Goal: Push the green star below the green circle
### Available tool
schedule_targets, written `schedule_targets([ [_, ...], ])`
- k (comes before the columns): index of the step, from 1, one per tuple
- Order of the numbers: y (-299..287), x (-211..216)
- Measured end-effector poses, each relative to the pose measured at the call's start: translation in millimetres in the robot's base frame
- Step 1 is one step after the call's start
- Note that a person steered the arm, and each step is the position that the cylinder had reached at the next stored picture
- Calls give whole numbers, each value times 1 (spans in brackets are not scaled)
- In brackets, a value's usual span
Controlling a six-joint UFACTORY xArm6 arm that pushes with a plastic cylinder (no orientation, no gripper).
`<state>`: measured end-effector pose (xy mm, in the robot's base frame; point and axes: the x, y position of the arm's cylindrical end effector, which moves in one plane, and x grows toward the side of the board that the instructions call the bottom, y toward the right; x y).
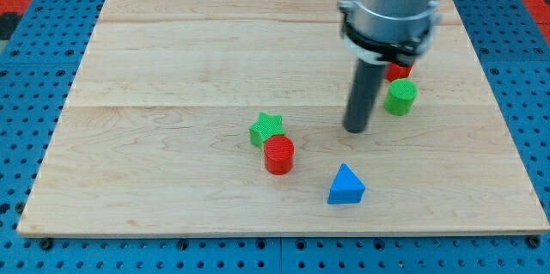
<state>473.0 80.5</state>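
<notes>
My tip (356,129) rests on the worktop (172,68), no pincer in view, between green star (266,127) and green circle (400,97). A red cylinder (278,155) touches the star's lower right; a blue triangle (345,185) lies nearby, a red block (398,71) behind the circle.

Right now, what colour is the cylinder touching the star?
Red. The red cylinder sits against the green star on its lower right, clearest in the camera view.

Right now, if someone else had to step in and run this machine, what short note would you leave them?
My tip rests on the wooden board, touching no block, left of the green circle block. The green star block sits further left, against a red cylinder block.
Done: nothing visible; the star is not below the circle.
Left: push the star rightward to the spot under the circle, past the blue triangle block.
</notes>
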Motion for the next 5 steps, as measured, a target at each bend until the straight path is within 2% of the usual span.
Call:
schedule_targets([
  [2,-131,-35],
  [3,-205,-6],
  [4,-197,46],
  [5,-154,21],
])
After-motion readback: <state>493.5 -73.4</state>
